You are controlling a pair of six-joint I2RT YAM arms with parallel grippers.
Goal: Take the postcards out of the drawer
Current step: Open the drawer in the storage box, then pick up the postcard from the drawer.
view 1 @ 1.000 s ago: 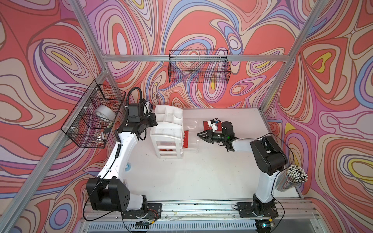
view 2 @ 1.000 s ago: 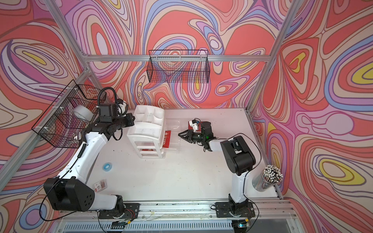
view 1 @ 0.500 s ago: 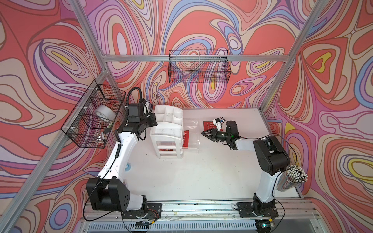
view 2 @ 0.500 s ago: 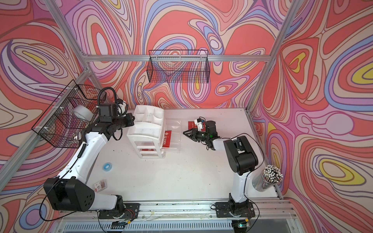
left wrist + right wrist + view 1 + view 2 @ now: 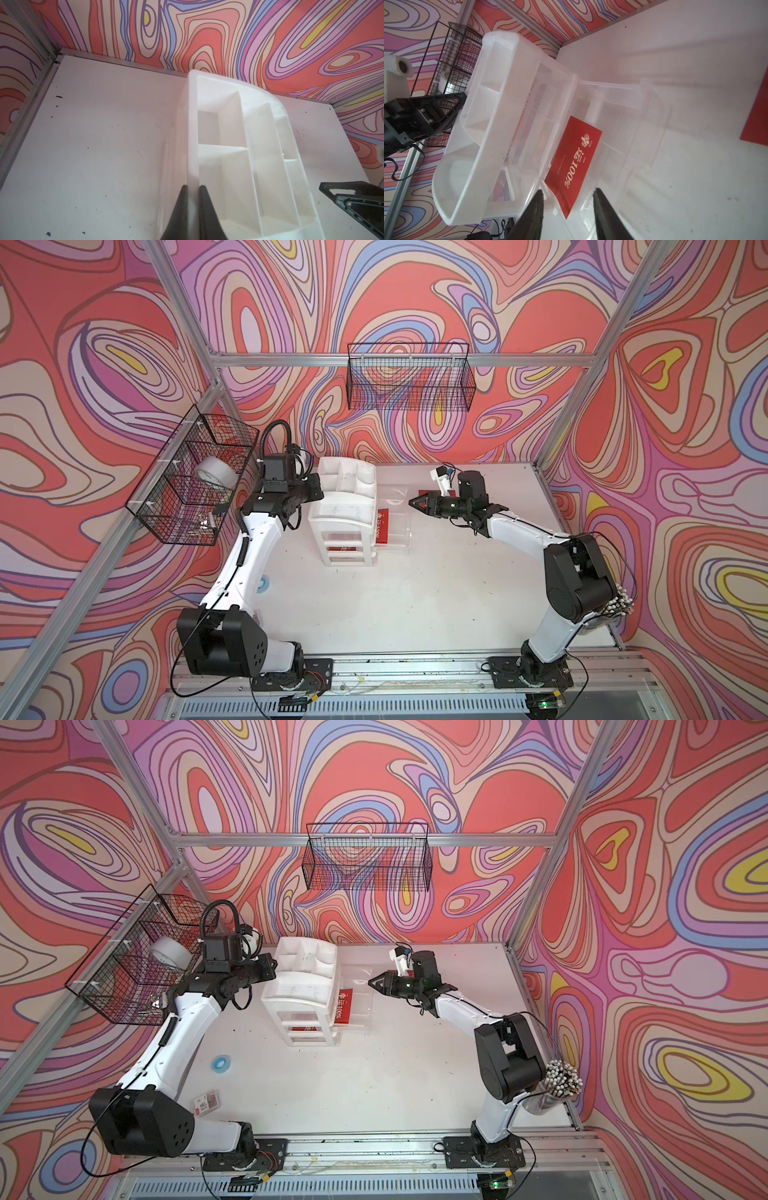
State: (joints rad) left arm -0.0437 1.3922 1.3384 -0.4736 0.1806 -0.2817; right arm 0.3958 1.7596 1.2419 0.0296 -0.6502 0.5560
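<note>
A white drawer unit [image 5: 345,514] stands at the back left of the table, its clear top drawer [image 5: 397,531] pulled out to the right. A red postcard [image 5: 574,164] reading "100%" lies in that drawer, seen in both top views [image 5: 382,526] [image 5: 344,1006]. More red [image 5: 345,548] shows through a lower drawer front. Another red postcard [image 5: 756,116] lies on the table beyond the drawer. My left gripper [image 5: 193,188] is shut on the rim of the unit's top tray [image 5: 239,145]. My right gripper [image 5: 568,193] hangs open and empty just right of the drawer [image 5: 411,502].
A wire basket [image 5: 195,481] with a tape roll hangs on the left wall, and another wire basket [image 5: 409,377] on the back wall. A blue ring [image 5: 220,1064] and a small packet [image 5: 205,1100] lie front left. A jar of white-tipped sticks [image 5: 561,1081] stands at the right.
My right arm's elbow has swung to the right and forward, while its gripper stayed near the drawer's end, a little farther back, jaws slightly wider. The left arm has not moved.
</note>
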